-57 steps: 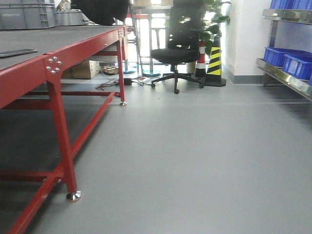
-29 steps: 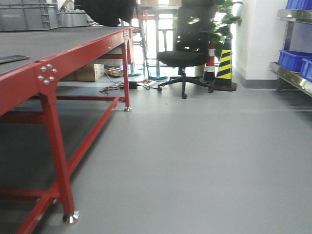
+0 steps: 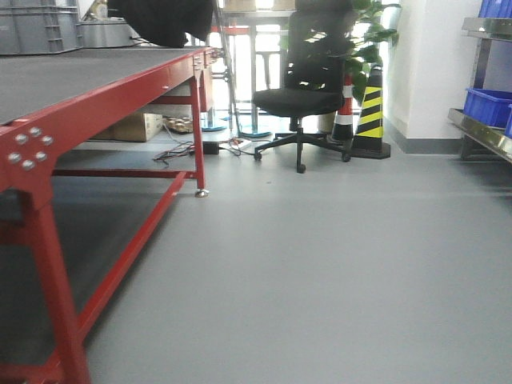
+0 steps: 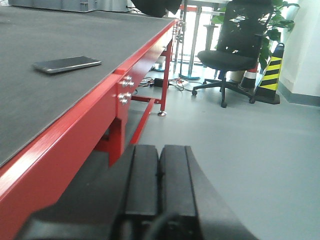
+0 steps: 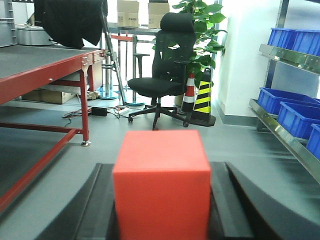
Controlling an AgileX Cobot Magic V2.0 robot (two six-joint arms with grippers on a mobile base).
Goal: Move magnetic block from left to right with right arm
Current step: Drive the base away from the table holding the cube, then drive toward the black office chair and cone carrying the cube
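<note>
Red fills the lower middle of the right wrist view: the magnetic block [image 5: 161, 182], a plain cube with one flat face toward the camera, sits pinched in the right gripper [image 5: 162, 215]. A black finger [image 5: 92, 210] presses each flank. The block is carried off the table, over open grey floor [image 5: 150, 125], with the red-framed table [image 5: 45, 75] away to the left and the shelf of blue bins [image 5: 295, 115] to the right.

The left gripper [image 4: 160, 172] holds nothing; its two black pads [image 4: 142, 175] are pressed together with only a thin seam between them. It hangs just beside the table's long red edge [image 4: 75, 125], higher than the dark top. On that top a phone [image 4: 66, 64] lies flat, set back from the edge.

The front view shows the table's bolted corner [image 3: 28, 148], a black office chair [image 3: 308, 88] and a striped cone [image 3: 370, 112] — neither arm appears there.
</note>
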